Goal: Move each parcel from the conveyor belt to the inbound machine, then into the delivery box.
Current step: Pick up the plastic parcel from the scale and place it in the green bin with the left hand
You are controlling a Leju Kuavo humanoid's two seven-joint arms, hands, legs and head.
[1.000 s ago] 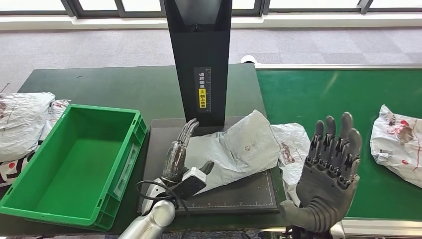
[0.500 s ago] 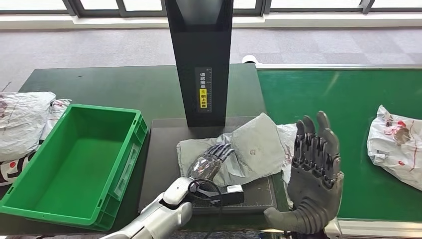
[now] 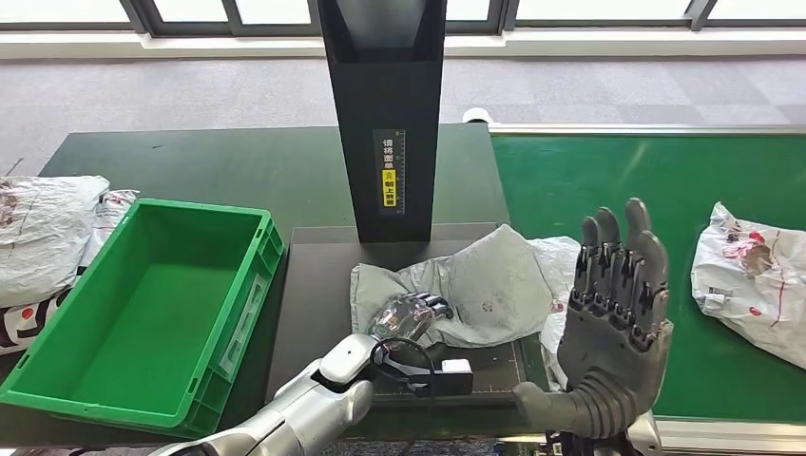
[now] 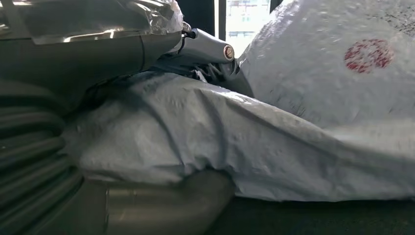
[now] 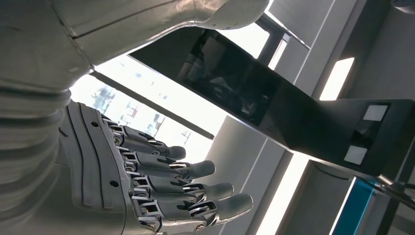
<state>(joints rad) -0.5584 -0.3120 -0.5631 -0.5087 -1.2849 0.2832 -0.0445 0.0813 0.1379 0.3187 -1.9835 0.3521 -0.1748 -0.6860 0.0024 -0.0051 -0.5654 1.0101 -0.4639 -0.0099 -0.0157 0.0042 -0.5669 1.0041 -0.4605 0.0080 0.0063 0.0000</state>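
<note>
Parcel (image 3: 475,290), grey and crumpled, lies on the black scanner plate (image 3: 314,285) below the column. We see our left hand (image 3: 411,315) gripping its near edge, fingers closed on the wrapper. Our right hand (image 3: 616,332) is raised, fingers spread, holding nothing.

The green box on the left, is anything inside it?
Nothing shows inside the green box: its bare floor is visible. Its near wall hides a strip of that floor. Parcels lie outside it.

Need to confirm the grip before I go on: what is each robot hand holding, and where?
The left robot hand grips the grey parcel at its near-left edge. The right robot hand holds nothing.
</note>
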